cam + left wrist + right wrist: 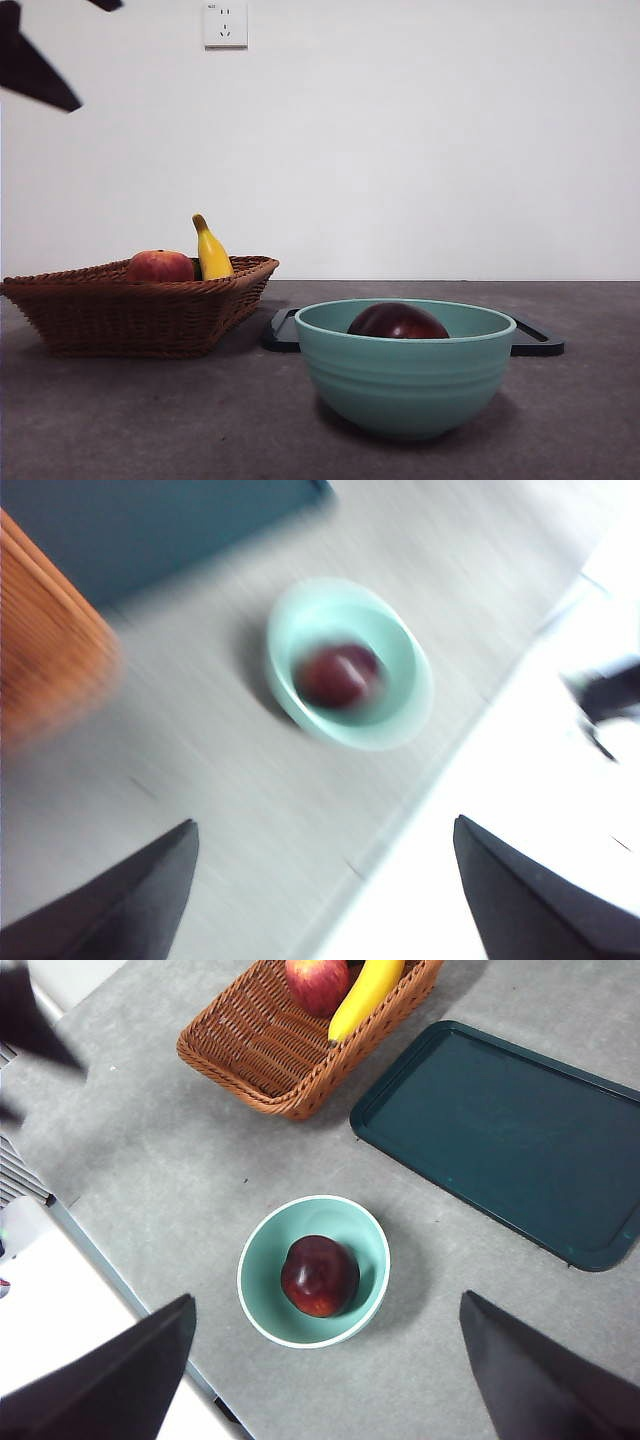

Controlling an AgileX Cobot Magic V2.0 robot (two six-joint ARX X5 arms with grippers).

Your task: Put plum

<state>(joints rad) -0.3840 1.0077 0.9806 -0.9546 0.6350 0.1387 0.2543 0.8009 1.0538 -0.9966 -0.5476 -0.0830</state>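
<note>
Plum (pixel 398 322) lay inside the pale green bowl (pixel 405 375), resting on its floor a little toward one side, with only its dark glossy crown showing above the rim in the front view. The bowl stood on the grey table (pixel 130 420) nearest the front camera, right of centre, and held nothing else. Behind it and just touching its outline in that view lay a dark teal tray (pixel 520 1130), flat and bare. To the left and farther back sat a brown wicker basket (pixel 140 310), well apart from the bowl, containing a red-orange apple (pixel 159 266) and a yellow banana (pixel 211 252) that leaned against the basket's far side with its stem end up. The plum was nearly round, so no long axis could be made out; in the right wrist view a shallow crease ran across its top, and a highlight shone on its maroon skin. The right gripper (pixel 325 1380) hung high above the bowl with its two black jaws spread wide, gripping nothing and touching nothing. The left gripper (pixel 325 890) was also raised well clear of the table, its jaws likewise wide apart and empty, its picture smeared by blur; the bowl and plum showed beyond it. A black tip (pixel 35 65) showed at the top left corner of the front view.
</note>
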